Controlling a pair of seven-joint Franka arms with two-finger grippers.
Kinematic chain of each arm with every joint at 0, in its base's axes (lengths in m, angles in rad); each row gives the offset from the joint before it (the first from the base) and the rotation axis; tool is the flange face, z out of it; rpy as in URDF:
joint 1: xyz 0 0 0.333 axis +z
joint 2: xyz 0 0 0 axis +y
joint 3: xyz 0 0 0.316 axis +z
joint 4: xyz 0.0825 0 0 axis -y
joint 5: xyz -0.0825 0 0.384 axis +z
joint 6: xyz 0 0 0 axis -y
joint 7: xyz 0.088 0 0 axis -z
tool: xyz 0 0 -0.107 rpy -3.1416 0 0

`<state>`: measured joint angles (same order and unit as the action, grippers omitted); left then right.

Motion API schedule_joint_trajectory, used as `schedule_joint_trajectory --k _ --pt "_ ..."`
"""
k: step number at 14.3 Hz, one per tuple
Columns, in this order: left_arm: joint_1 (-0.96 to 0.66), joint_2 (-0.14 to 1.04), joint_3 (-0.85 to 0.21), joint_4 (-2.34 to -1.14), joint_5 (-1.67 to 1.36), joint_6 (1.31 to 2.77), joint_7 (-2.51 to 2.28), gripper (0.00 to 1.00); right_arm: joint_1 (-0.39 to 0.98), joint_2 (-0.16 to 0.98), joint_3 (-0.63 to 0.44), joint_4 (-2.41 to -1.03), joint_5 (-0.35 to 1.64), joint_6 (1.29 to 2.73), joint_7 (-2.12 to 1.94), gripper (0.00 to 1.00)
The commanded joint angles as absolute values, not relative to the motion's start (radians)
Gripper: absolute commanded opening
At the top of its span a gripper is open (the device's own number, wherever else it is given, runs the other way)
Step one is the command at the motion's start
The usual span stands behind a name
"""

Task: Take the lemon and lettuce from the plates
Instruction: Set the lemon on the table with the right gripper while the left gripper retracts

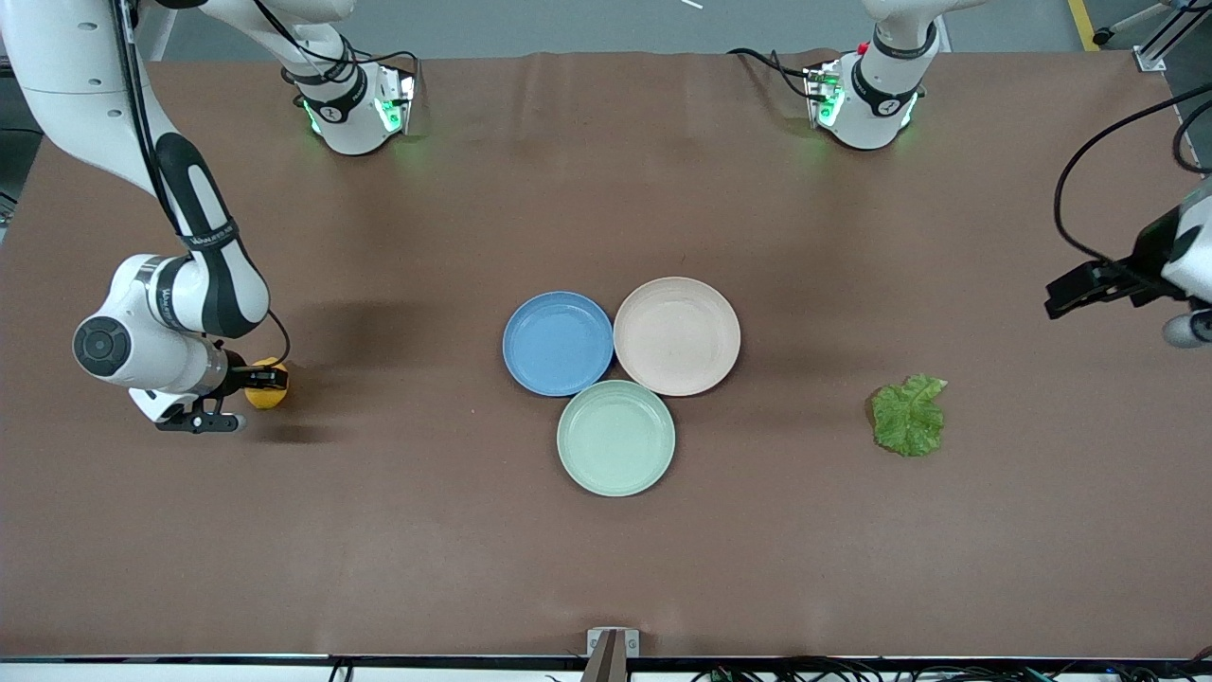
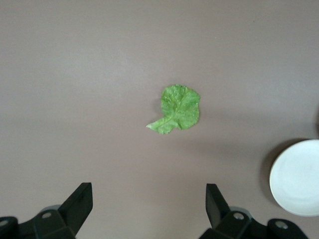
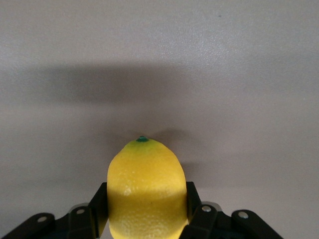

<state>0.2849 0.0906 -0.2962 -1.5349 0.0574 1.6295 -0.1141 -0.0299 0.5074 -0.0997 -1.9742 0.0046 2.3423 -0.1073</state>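
Note:
The yellow lemon (image 1: 268,388) is gripped between the fingers of my right gripper (image 1: 258,384), low over the bare table at the right arm's end, well away from the plates. In the right wrist view the lemon (image 3: 146,184) fills the partly open right gripper (image 3: 146,201). The lettuce (image 1: 909,415) lies flat on the table toward the left arm's end, off the plates. My left gripper (image 1: 1065,296) is up in the air near the table's edge, open and empty; its wrist view shows the lettuce (image 2: 177,109) ahead of the open left gripper (image 2: 149,191). The blue plate (image 1: 558,342) and beige-pink plate (image 1: 677,335) are empty.
A pale mint-green plate (image 1: 615,438), also empty, touches the two others on the side nearer the front camera. The rim of a pale plate (image 2: 298,178) shows at the edge of the left wrist view. Brown cloth covers the table (image 1: 379,530).

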Motion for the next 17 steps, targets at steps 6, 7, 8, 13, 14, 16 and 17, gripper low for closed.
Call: schedule_joint_trajectory --k 6,7,8,13,14,16,17 --pt "0.279 0.008 -0.296 -1.548 0.022 1.583 -0.077 1.00 -0.040 0.231 -0.066 -1.904 -0.009 2.006 -0.097 1.00" --pt "0.267 -0.006 -0.296 -1.563 0.017 1.582 -0.080 1.00 -0.032 0.177 -0.064 -1.872 -0.008 1.915 -0.097 1.00" --pt "0.227 -0.024 -0.260 -1.584 0.017 1.582 -0.078 1.00 -0.022 0.137 -0.066 -1.829 -0.008 1.831 -0.097 1.00" --pt "0.100 -0.072 -0.127 -1.640 -0.026 1.578 -0.083 1.00 0.008 0.098 -0.054 -1.470 -0.011 1.415 -0.095 1.00" --pt "0.097 -0.081 -0.127 -1.640 -0.026 1.574 -0.086 1.00 0.017 0.097 -0.054 -1.421 -0.011 1.369 -0.095 1.00" --pt "0.104 -0.078 -0.127 -1.638 -0.026 1.574 -0.083 1.00 0.023 0.097 -0.055 -1.343 -0.009 1.306 -0.092 1.00" --pt "0.106 -0.078 -0.127 -1.638 -0.026 1.574 -0.080 1.00 0.023 0.097 -0.054 -1.327 -0.006 1.298 -0.092 1.00"
